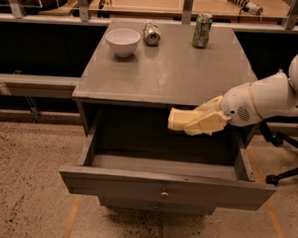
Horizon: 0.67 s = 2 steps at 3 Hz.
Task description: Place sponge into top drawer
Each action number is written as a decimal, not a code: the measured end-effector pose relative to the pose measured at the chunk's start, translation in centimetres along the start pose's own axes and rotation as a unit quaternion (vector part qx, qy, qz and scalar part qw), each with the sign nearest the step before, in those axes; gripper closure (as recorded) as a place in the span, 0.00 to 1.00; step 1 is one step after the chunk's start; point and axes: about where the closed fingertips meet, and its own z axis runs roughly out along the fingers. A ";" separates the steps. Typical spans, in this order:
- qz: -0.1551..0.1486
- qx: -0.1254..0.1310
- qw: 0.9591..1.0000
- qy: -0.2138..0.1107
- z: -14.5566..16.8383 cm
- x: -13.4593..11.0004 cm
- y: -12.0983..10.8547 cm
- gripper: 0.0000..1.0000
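The top drawer [165, 188] is pulled wide open below the grey cabinet top [166, 72], its round knob at the front centre. My gripper [201, 121] comes in from the right on a white arm and is shut on the pale yellow sponge [179, 119]. It holds the sponge in the air over the right part of the open drawer, just past the front edge of the cabinet top. The sponge sticks out to the left of the fingers. The drawer's inside looks dark and holds nothing that I can see.
A white bowl [123, 41] stands at the back left of the cabinet top. A can lying on its side [152, 33] and an upright green can [202, 30] are at the back. A chair base [286, 173] stands on the floor at the right. A lower drawer knob [156, 207] shows below.
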 end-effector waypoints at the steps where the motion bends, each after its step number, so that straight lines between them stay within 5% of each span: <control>1: 0.034 0.013 0.999 -0.002 0.4 2.8 0.7 1.00; 2: 0.061 0.017 0.998 -0.010 2.0 6.8 0.3 1.00</control>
